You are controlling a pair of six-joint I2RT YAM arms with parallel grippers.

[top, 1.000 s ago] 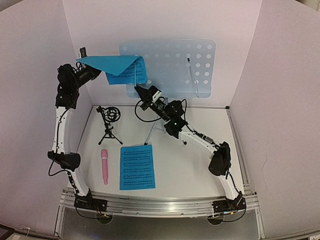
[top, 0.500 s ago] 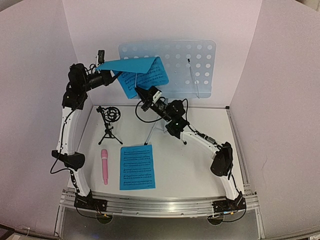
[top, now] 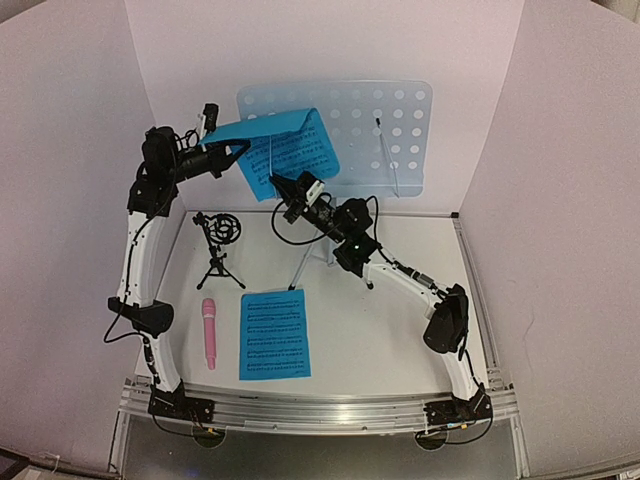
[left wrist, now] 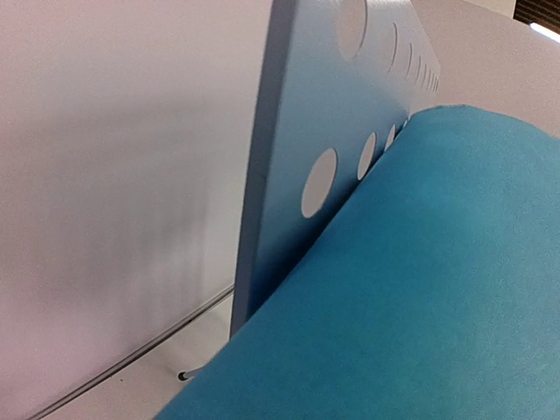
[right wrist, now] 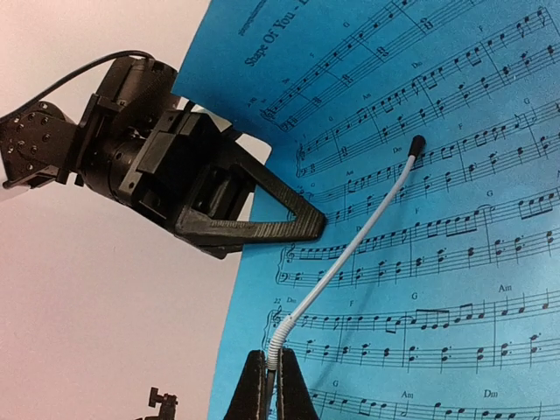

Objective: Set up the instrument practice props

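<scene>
The pale-blue perforated music stand (top: 370, 120) stands at the back. My left gripper (top: 238, 150) is shut on the left edge of a bright-blue sheet of music (top: 295, 155) and holds it against the stand's left half. In the right wrist view the left gripper's fingers (right wrist: 262, 223) pinch the sheet (right wrist: 420, 219). My right gripper (right wrist: 269, 360) is shut on the stand's white page-holder wire (right wrist: 350, 254), which rises in front of the sheet. In the left wrist view the sheet (left wrist: 420, 289) hides my own fingers, and the stand (left wrist: 297, 131) is close behind it.
A second blue sheet (top: 275, 333) lies flat near the front. The pink microphone (top: 209, 333) lies to its left. The small black ring-topped tripod (top: 218, 245) stands at the left. The stand's other page-holder wire (top: 388, 150) is at its right. White walls enclose the table.
My left arm has swung the sheet to the right and turned it printed side out, from left of the stand onto its left half. The right arm has stayed put.
</scene>
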